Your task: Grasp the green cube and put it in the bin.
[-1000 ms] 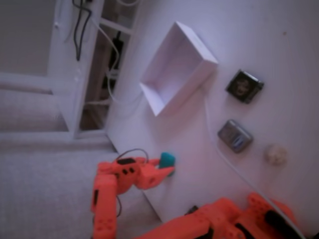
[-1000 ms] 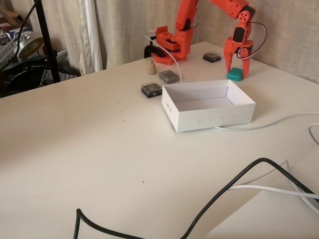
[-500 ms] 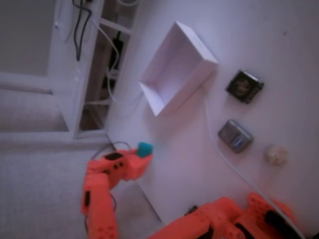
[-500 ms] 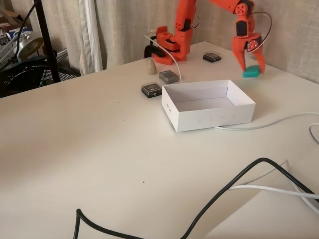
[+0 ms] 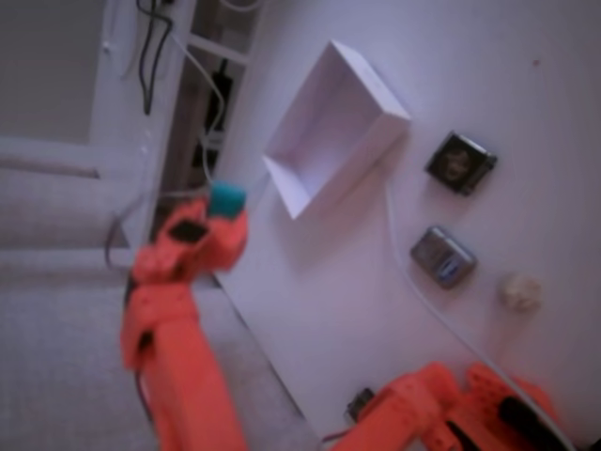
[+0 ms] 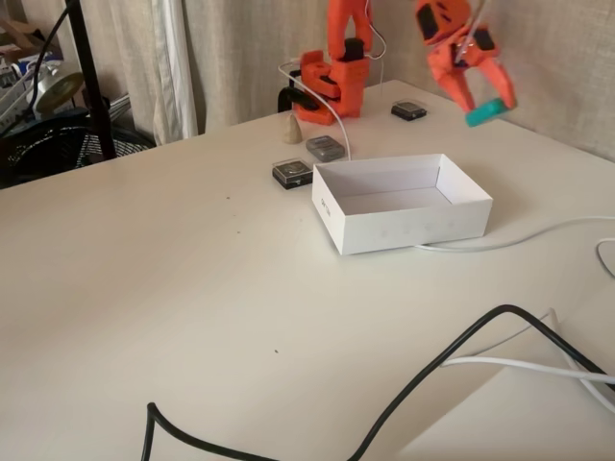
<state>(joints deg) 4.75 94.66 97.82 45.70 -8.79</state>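
Small teal-green cube [image 6: 483, 111], smooth matt, looks like plastic or rubber. Shallow white rectangular box [image 6: 404, 230]: thin matt card/paper walls. Orange arm gripper [image 6: 478, 99]: matt plastic, prob. 3D-printed. Grey rectangular object [image 5: 443, 256]: metallic sheen. Off-white tabletop [image 6: 192, 288]: smooth, matt.

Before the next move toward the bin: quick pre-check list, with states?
1. Green cube held in the gripper: ok, pinched at the fingertips.
2. Cube lifted clear of the table: ok.
3. Bin empty and open: ok, white floor bare.
4. Cube above the bin: not ok; in a fixed view it hangs beyond the far corner.
5. White cable by the bin out of the path: ok, it lies flat.
6. Grip firmness: cannot tell.
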